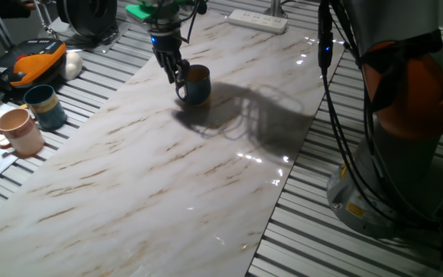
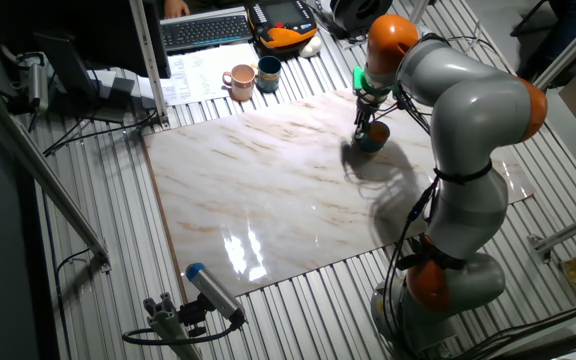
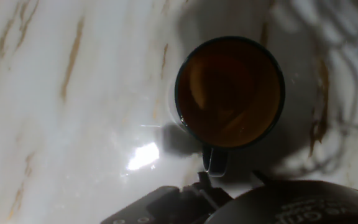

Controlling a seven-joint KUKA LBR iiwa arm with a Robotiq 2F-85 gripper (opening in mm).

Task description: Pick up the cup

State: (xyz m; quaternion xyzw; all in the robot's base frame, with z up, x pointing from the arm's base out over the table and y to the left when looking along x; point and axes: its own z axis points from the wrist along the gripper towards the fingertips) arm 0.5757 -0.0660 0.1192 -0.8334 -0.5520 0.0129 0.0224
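Note:
The cup (image 1: 197, 85) is a dark navy mug with an orange-tan inside. It stands upright on the marble tabletop (image 1: 168, 169) at the far side. My gripper (image 1: 178, 72) hangs right at the cup's left side, by the handle, fingers pointing down and slightly apart. In the other fixed view the cup (image 2: 374, 138) sits under the gripper (image 2: 364, 124). In the hand view the cup (image 3: 229, 92) is seen from above, its handle (image 3: 215, 160) pointing toward the gripper body at the bottom edge. The fingertips show there.
A teal mug (image 1: 46, 105) and a pinkish-tan mug (image 1: 21, 131) stand off the marble slab at the left. An orange and black device (image 1: 29, 63) lies behind them. A white power strip (image 1: 258, 21) lies at the far edge. The arm's base (image 1: 406, 115) stands at the right.

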